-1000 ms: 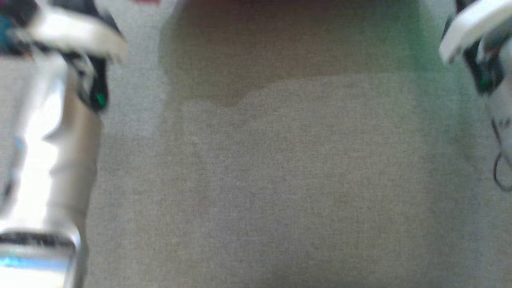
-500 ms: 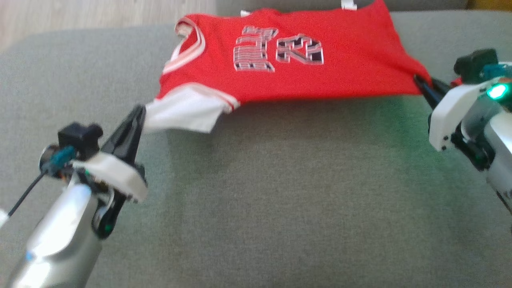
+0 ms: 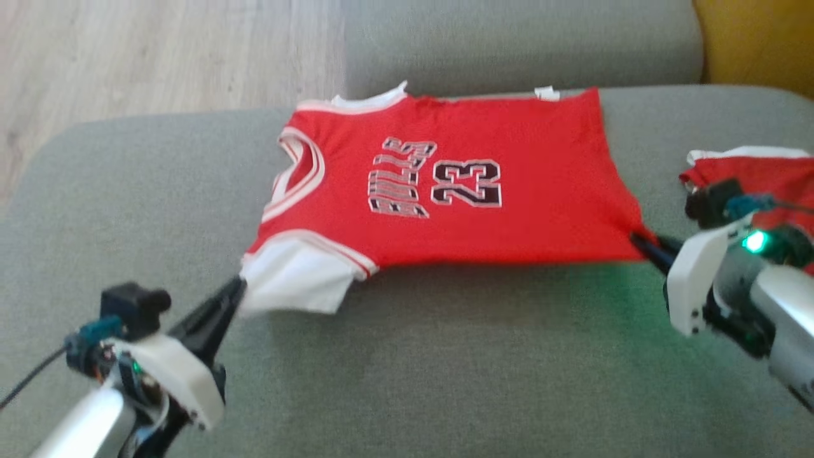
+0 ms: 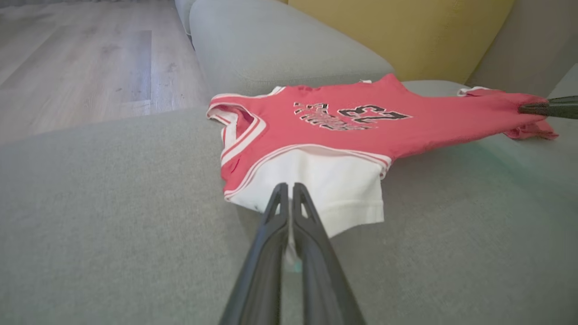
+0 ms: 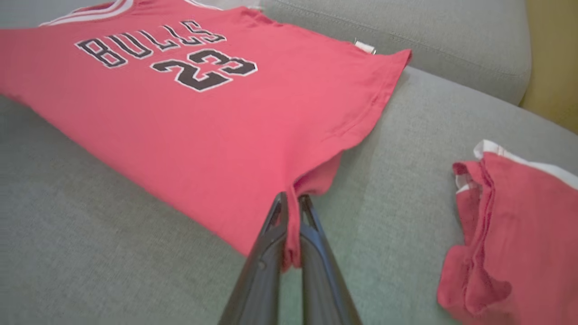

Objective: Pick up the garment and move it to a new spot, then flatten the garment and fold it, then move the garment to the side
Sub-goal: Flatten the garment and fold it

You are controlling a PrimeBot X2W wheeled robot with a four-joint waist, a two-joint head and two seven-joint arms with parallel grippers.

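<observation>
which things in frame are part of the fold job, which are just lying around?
In the job: red jersey, left end effector shut on its white sleeve, right end effector shut on its hem corner, grey sofa seat.
Lying about: crumpled red garment on the right, yellow cushion, wood floor.

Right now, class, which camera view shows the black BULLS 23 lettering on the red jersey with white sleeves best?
The right wrist view: the black lettering is large, sharp and readable on the red jersey. The head view shows it whole but smaller and softer; the left wrist view shows it distant and foreshortened.
</observation>
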